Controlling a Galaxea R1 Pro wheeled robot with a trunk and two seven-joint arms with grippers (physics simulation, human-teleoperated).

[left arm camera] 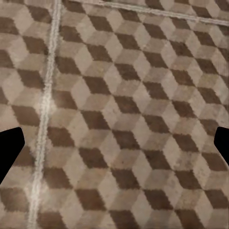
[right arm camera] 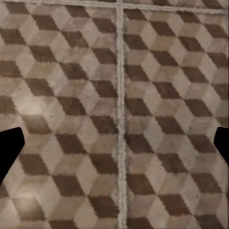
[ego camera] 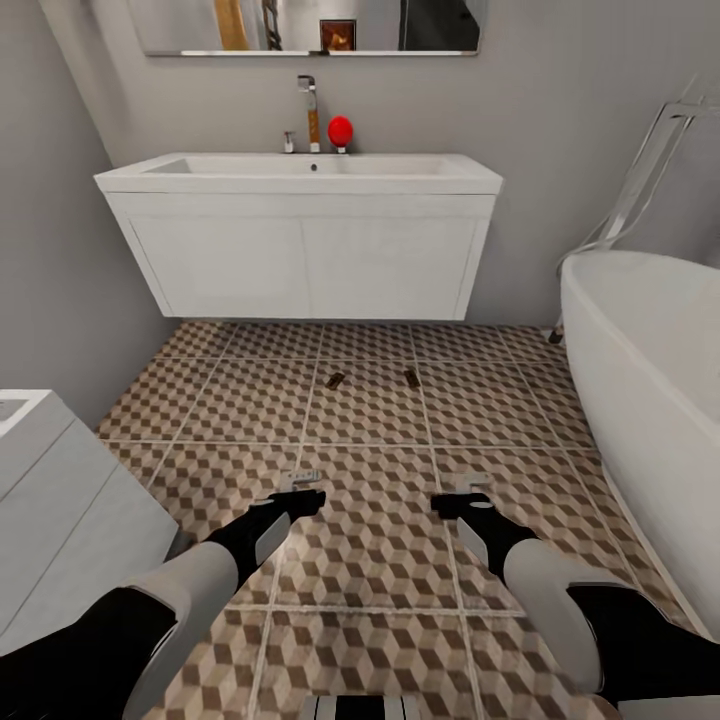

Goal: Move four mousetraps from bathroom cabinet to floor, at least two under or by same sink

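Note:
Two small brown mousetraps (ego camera: pixel 335 380) (ego camera: pixel 411 377) lie on the cube-patterned bathroom floor (ego camera: pixel 370 420), just in front of the white sink (ego camera: pixel 300 175) on its wall-hung vanity. My left gripper (ego camera: pixel 299 482) hangs over the tiles nearer me, well short of the traps. My right gripper (ego camera: pixel 470 490) hangs beside it at the same height. In both wrist views the dark fingertips (left arm camera: pixel 9 148) (right arm camera: pixel 9 150) stand wide apart at the frame edges with bare tile between them, so both grippers are open and hold nothing. The cabinet is in view.
A white oval bathtub (ego camera: pixel 650 380) fills the right side, with a chrome fitting against the wall behind it. A white box-shaped unit (ego camera: pixel 60 480) stands at the near left. A chrome tap (ego camera: pixel 308 110) and a red object (ego camera: pixel 340 130) sit on the sink's back edge.

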